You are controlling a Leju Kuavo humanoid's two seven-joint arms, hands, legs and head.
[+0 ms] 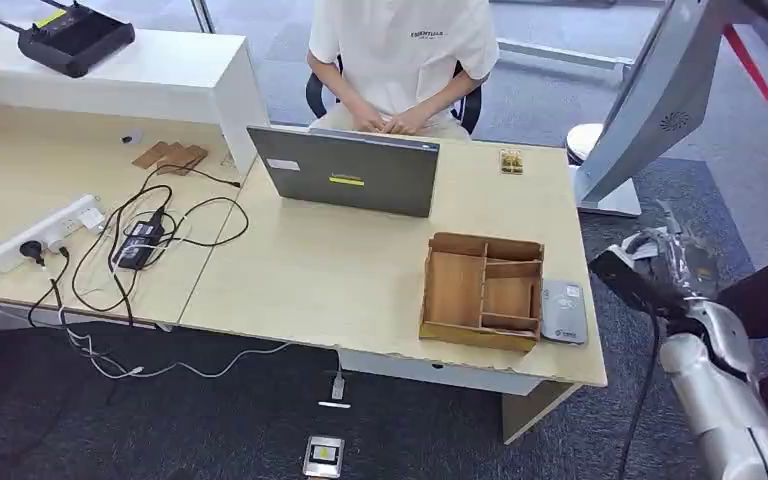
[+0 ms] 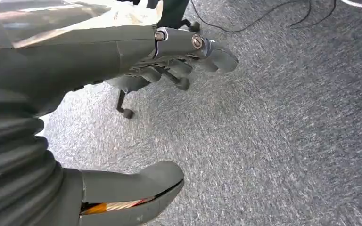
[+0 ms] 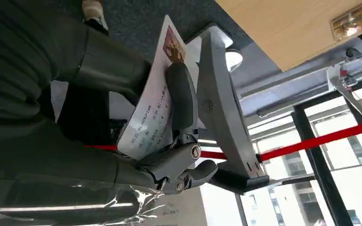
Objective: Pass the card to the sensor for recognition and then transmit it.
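My right hand (image 1: pixel 672 262) is raised off the right end of the desk, beyond the table's edge. In the right wrist view that right hand (image 3: pixel 169 127) pinches a white printed card (image 3: pixel 153 101) between thumb and fingers. The grey card sensor (image 1: pixel 564 311) lies flat on the desk at its front right corner, next to a wooden divided box (image 1: pixel 483 290). My left hand (image 2: pixel 179 56) hangs over grey carpet with fingers apart and nothing in it.
A person sits behind a grey laptop (image 1: pixel 345 170) at the desk's far side. A power strip (image 1: pixel 45 232) and tangled cables lie on the left. A grey stand (image 1: pixel 640 110) and red barrier tape rise at the right. A small clear box with gold-coloured contents lies near the laptop.
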